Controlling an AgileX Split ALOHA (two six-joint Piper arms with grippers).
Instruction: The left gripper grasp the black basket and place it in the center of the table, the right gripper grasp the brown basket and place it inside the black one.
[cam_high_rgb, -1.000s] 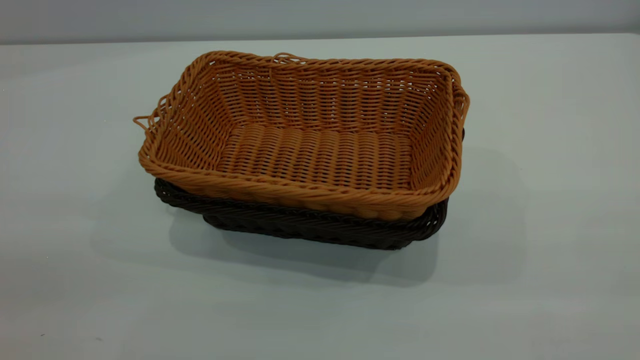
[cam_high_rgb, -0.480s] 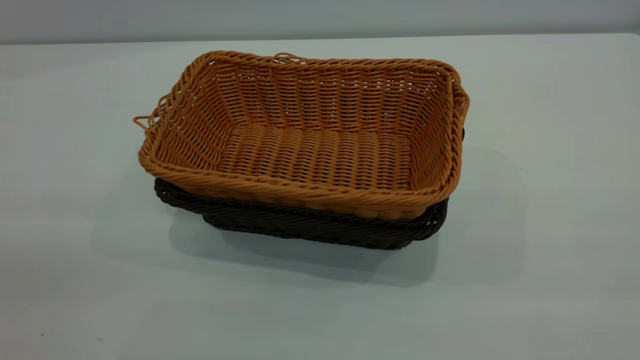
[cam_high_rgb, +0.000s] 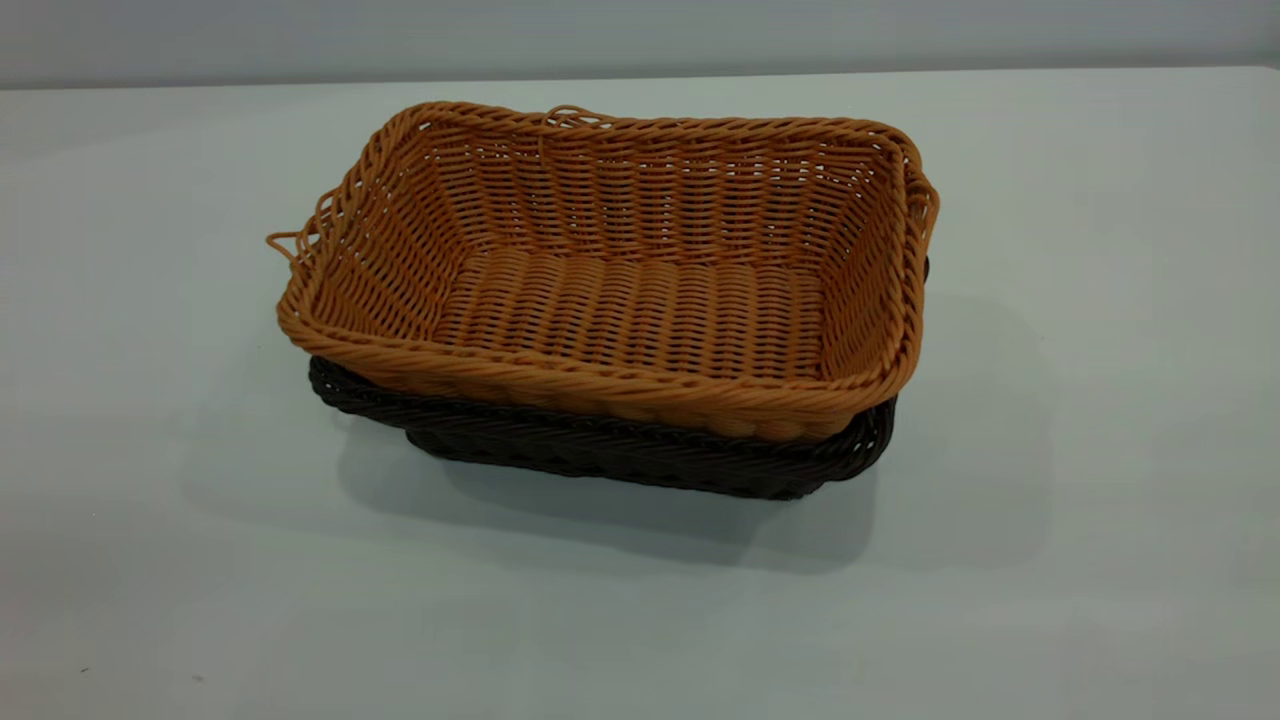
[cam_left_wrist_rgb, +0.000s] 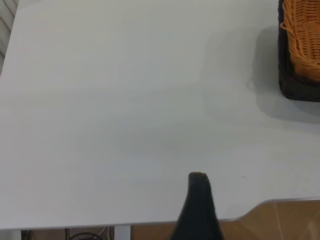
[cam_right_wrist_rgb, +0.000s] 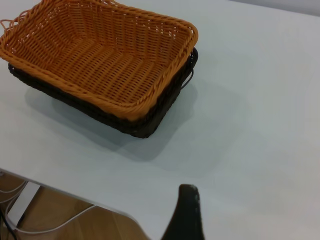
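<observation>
The white table (cam_high_rgb: 1100, 450) fills nearly the whole exterior view, its far edge running across the top of the frame. Only the black basket (cam_high_rgb: 640, 455) sits directly on it, just about mid-frame, throwing a soft shadow toward the lower part of the picture. Nested inside it is the brown basket (cam_high_rgb: 620, 270), rim riding above the dark one.
</observation>
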